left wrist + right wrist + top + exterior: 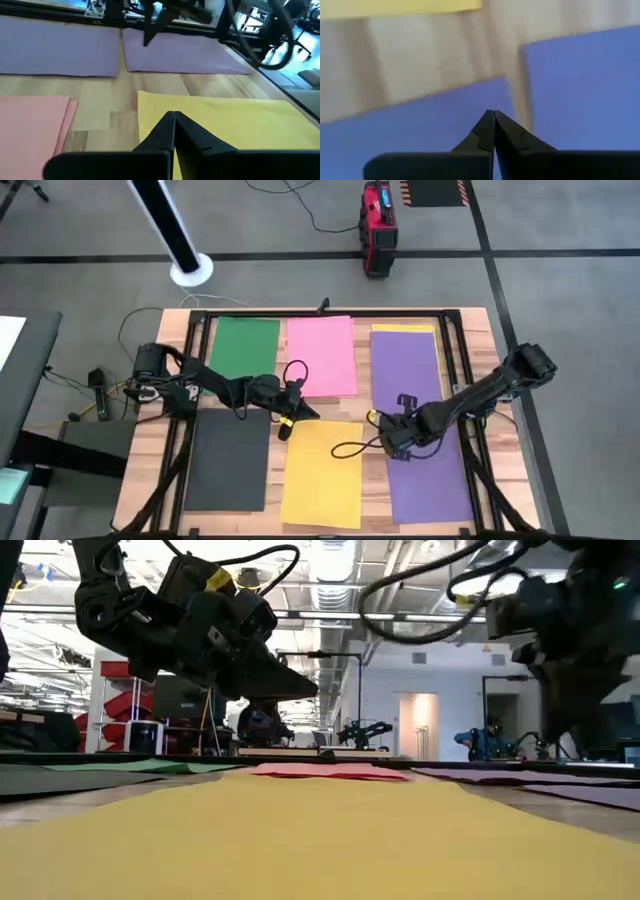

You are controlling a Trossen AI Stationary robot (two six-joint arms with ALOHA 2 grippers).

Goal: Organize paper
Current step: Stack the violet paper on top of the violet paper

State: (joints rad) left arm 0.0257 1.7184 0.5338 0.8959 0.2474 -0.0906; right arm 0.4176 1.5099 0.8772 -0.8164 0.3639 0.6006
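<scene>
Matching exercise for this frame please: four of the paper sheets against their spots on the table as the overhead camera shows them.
Sheets:
1. green sheet
2. dark grey sheet
3. pink sheet
4. large yellow sheet

Places in the high view:
A. lower middle
B. upper left
C. upper middle
D. lower left

Pairs: 1-B, 2-D, 3-C, 4-A

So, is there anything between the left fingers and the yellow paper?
Nothing visible. The left gripper, fingers shut, hangs just above the yellow paper's top edge, with bare table and the pink sheet beside it.
</scene>
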